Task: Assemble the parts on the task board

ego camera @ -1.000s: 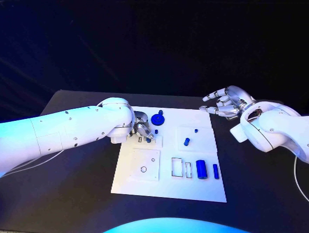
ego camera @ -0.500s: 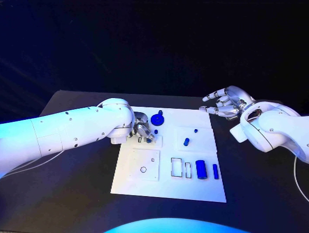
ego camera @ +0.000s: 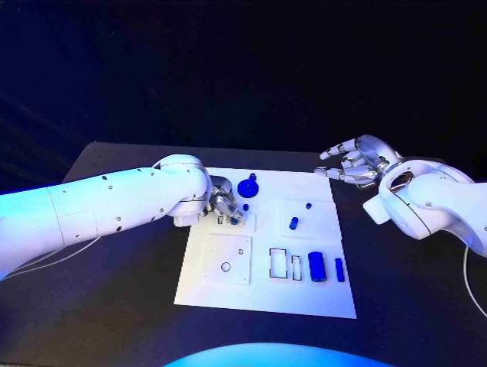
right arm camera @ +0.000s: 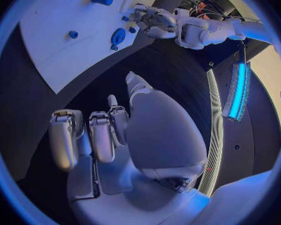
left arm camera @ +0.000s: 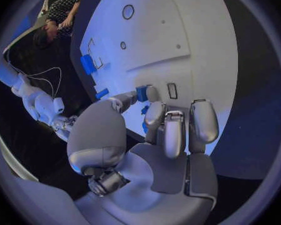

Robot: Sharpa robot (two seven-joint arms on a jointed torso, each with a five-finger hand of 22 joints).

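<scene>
Left wrist view shows the silver left hand [left arm camera: 159, 135] pinching a small blue block part [left arm camera: 142, 93] just over the white plate task board [ego camera: 310, 294], near a slot. Seating it looks the step in hand; next comes lining it up and pressing down, while the right hand [ego camera: 355, 162] hovers beside the board, fingers apart and holding nothing

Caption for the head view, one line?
Left hand pinches a blue part over the board; right hand hovers open beyond it.

- The left hand [ego camera: 225, 205] covers part of the task board [ego camera: 267, 294], and its arm hides the far-left corner
- Whether its fingertips [left arm camera: 154, 93] grip the small blue part [left arm camera: 142, 92] or merely touch it cannot be told
</scene>
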